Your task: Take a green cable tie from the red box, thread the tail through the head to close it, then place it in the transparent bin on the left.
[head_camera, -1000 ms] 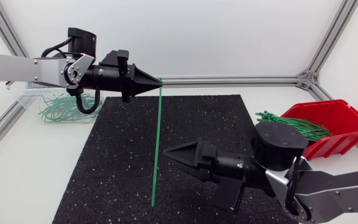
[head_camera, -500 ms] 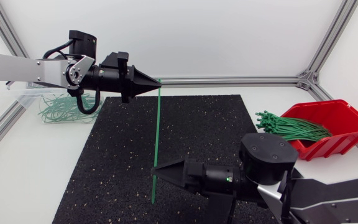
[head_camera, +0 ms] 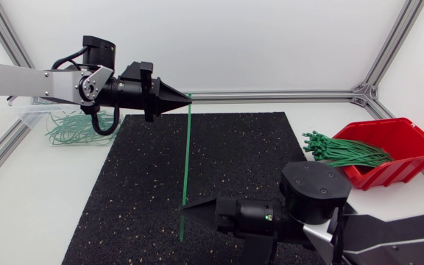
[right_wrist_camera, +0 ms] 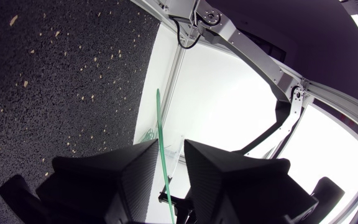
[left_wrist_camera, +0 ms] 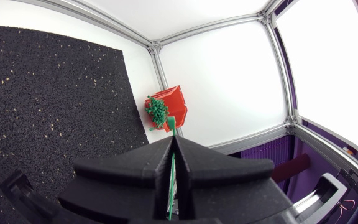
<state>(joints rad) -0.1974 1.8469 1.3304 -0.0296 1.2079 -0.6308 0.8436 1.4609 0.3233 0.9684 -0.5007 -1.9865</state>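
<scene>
Left gripper (head_camera: 187,96) is clamped on the far end of the green cable tie (head_camera: 186,154), above the black mat (head_camera: 138,184). The tie's long axis runs straight from that grip toward the mat's near edge, where its free end points. Right gripper (head_camera: 185,209) straddles it near that end, fingers apart. Closing off-centre could push the thin strip aside or miss it.

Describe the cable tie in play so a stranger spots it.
Start at the black mat mid-table. Over it one green cable tie runs straight from the left gripper's tip, which pinches its end. Unlike the ties bundled in the red box or those looped in the transparent bin, it is single and unbent.
</scene>
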